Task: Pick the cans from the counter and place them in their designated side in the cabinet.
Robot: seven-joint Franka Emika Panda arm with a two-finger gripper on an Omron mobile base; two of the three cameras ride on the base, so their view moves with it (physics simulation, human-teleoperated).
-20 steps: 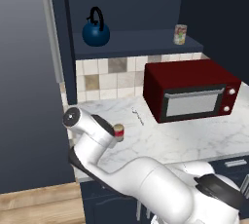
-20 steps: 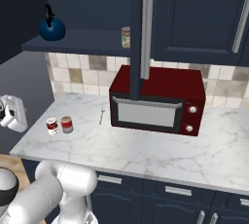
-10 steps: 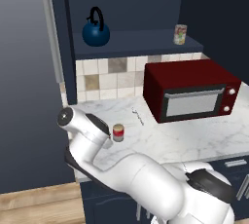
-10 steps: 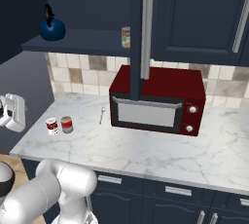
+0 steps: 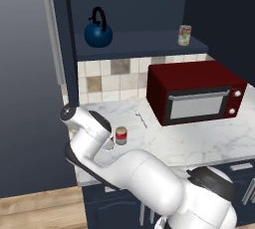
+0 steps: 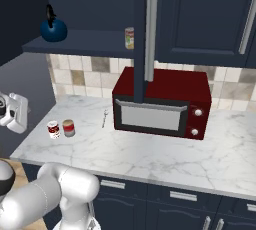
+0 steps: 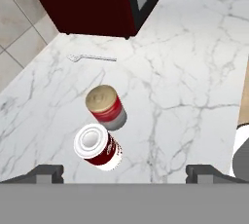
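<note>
From the left base view I see one can [image 5: 120, 135] on the counter [image 5: 199, 141], left of the microwave [image 5: 196, 92]. From the right, both cans [image 6: 61, 128] stand together left of the microwave. My hand view looks down on them; gripper [image 7: 124, 172] wide open, empty.

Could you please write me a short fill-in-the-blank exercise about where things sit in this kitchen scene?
1. The two cans stand on the ____.
2. The blue kettle sits on the cabinet ____.
3. The small fork lies on the counter between the cans and the dark red ____.

Missing words: counter; shelf; microwave
</note>
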